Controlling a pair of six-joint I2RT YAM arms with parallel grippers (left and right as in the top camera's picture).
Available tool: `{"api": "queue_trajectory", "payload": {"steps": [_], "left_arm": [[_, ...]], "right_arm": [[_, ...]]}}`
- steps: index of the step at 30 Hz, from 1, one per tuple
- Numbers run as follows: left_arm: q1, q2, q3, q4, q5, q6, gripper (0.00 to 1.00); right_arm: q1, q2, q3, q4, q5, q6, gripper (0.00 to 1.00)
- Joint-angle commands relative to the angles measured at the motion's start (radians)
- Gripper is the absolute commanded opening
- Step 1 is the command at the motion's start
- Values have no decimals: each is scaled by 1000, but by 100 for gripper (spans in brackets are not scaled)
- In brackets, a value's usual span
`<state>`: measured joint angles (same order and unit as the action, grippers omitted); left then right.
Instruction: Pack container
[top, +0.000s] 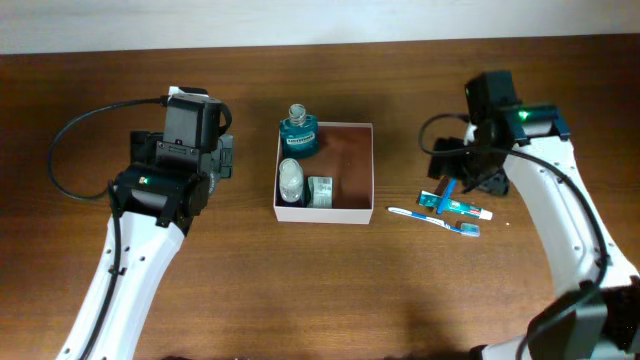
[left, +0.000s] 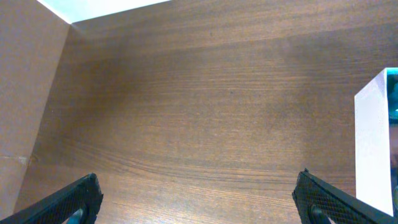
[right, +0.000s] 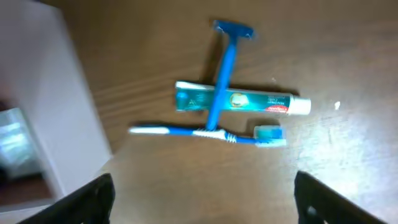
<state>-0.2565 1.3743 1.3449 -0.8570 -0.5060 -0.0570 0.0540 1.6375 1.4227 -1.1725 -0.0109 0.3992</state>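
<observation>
The container (top: 350, 160) sits mid-table. Along its left side are 3 things: a teal bottle (top: 298, 133) at the far corner, then a clear bottle (top: 290, 180) and a small pack (top: 321, 190) by the front wall. Its right half is bare.

Near its right side lie a razor (right: 224, 74), a tube (right: 239, 101) and a toothbrush (right: 205, 132). The razor's handle crosses over the tube and meets the toothbrush. The right gripper (right: 203, 183) hangs above them, its 2 fingers spread with nothing between. The left gripper (left: 198, 183) is spread too, over bare table (left: 186, 93) left of the container.

The step looks like picking 1 of these 3. The razor lies on top, so it is best taken first, closing across its handle clear of the tube so the others are not dragged.

The right wrist view shows the overlap plainly, while overhead the pile is too small to sort. Only overhead shows all the container's contents and free space. The left wrist view gives just 1 white wall and a sliver of the contents.
</observation>
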Motion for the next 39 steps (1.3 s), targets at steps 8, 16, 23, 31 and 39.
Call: {"api": "queue_trajectory", "payload": {"steps": [8, 16, 23, 31, 39], "left_arm": [[2, -2, 14, 0, -14, -2, 99], [2, -2, 14, 0, -14, -2, 99], [2, -2, 14, 0, -14, -2, 99], [2, -2, 14, 0, -14, -2, 99], [2, -2, 14, 0, -14, -2, 99]], "right_arm": [[-48, 21, -303, 305, 19, 55, 73], [-48, 71, -334, 412, 20, 54, 67], [-47, 164, -336, 473, 19, 51, 65], [-47, 228, -336, 534, 20, 47, 65], [-47, 233, -336, 543, 20, 47, 66]]}}
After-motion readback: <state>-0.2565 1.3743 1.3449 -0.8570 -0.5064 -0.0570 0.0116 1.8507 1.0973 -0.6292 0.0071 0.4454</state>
